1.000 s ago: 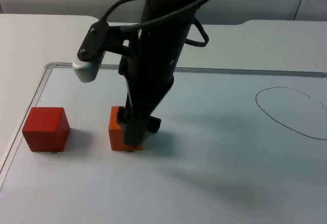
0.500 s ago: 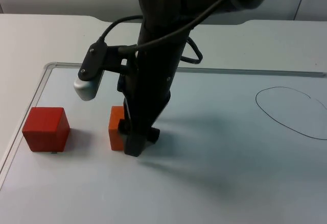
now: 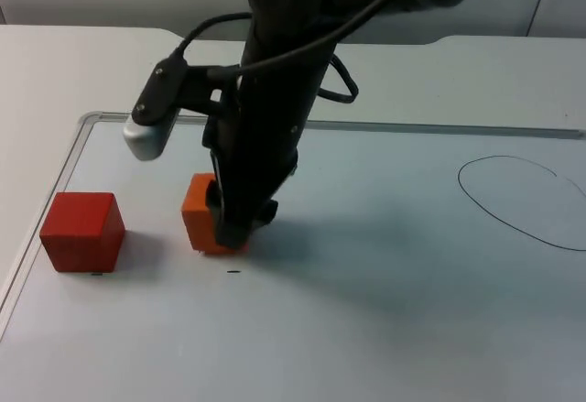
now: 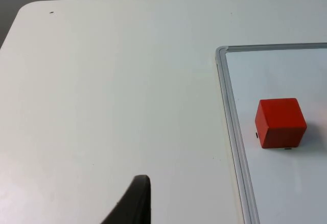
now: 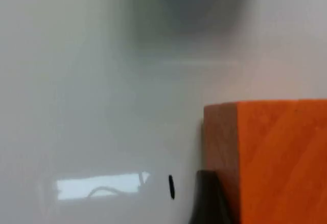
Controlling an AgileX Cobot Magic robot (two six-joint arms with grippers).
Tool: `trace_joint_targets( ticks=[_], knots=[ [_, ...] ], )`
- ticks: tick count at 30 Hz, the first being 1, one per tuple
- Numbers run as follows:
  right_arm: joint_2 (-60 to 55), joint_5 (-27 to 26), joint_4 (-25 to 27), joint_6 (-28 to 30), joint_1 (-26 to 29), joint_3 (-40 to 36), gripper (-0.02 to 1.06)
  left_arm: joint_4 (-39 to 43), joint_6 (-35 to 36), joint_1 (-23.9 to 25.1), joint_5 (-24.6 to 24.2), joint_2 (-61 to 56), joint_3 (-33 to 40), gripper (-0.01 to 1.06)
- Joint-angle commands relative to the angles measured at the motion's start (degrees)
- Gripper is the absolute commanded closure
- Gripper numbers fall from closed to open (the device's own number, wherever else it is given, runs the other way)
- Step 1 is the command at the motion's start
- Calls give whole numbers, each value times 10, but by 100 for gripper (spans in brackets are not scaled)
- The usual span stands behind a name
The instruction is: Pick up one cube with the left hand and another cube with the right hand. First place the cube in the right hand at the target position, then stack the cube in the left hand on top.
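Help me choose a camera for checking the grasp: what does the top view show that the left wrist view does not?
Top view alone: the right gripper shut on the orange cube, which looks tilted and raised off the whiteboard, plus the drawn black outline at the board's far side. Left wrist view alone: the bare white table beside the board, with the left gripper's fingertip waiting above it. Both: the red cube resting near the whiteboard's framed edge.
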State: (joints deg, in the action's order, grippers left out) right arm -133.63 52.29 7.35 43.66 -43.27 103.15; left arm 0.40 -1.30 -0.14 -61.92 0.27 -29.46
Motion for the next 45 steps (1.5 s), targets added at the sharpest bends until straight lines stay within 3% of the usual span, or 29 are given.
trace_joint_targets(
  ticks=[1,6,18,23,26,34,38,45],
  knots=[
    [8,21,0,-18,-2,26,105,-1,3,0,1,-3,1,0],
    [51,87,0,-45,0,82,105,-1,3,0,1,-3,1,0],
    [282,83,3,-123,42,92,105,-4,2,0,2,-3,1,0],
    [386,93,0,-137,62,88,105,-50,-22,0,7,14,-8,0],
    [449,113,-30,-151,62,88,105,-91,-31,0,43,63,-48,0],
    [540,177,-34,-152,62,88,105,-188,-105,0,93,212,-141,0],
    [593,177,-48,-160,62,88,105,-264,-177,0,107,327,-197,1],
    [662,177,-73,-206,62,52,105,-302,-224,0,121,478,-213,1]
  ],
)
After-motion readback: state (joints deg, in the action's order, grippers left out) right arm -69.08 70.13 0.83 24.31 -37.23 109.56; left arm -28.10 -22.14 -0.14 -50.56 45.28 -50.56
